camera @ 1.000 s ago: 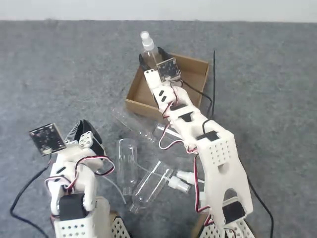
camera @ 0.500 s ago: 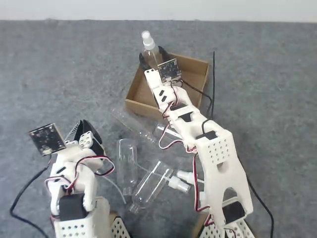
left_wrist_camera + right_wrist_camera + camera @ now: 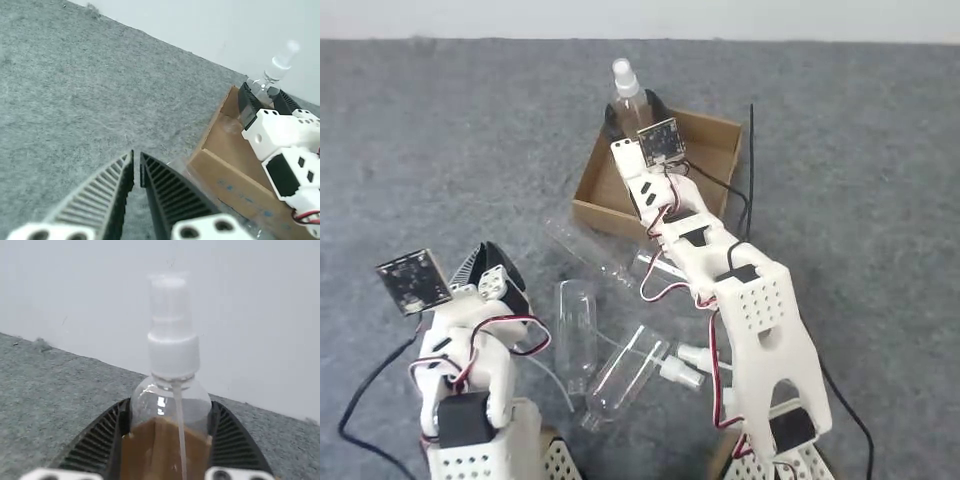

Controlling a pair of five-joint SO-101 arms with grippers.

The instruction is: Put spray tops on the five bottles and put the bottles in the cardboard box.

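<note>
Jaws of the right gripper (image 3: pixel 170 415) were clamped on the round body of a clear bottle (image 3: pixel 170 402), one black jaw on each side. This bottle stood upright and had a white spray top (image 3: pixel 172 347) on its neck, with the thin tube going down inside. In the high view, the right gripper (image 3: pixel 630 112) held the bottle (image 3: pixel 626 98) at the far left corner of the box (image 3: pixel 720 130). I could not tell if its bottom touched the box floor.

Near the box, between the two arms, four empty bottles (image 3: pixel 576 325) lay on their sides on the grey carpet (image 3: pixel 440 130). Two loose spray tops (image 3: pixel 685 362) lay just to their right, beside the right arm.

At the near left, the left gripper (image 3: pixel 136 160) was raised above the carpet, well apart from the box (image 3: pixel 215 165). Its jaws were together with only a thin slit between them and nothing inside.
</note>
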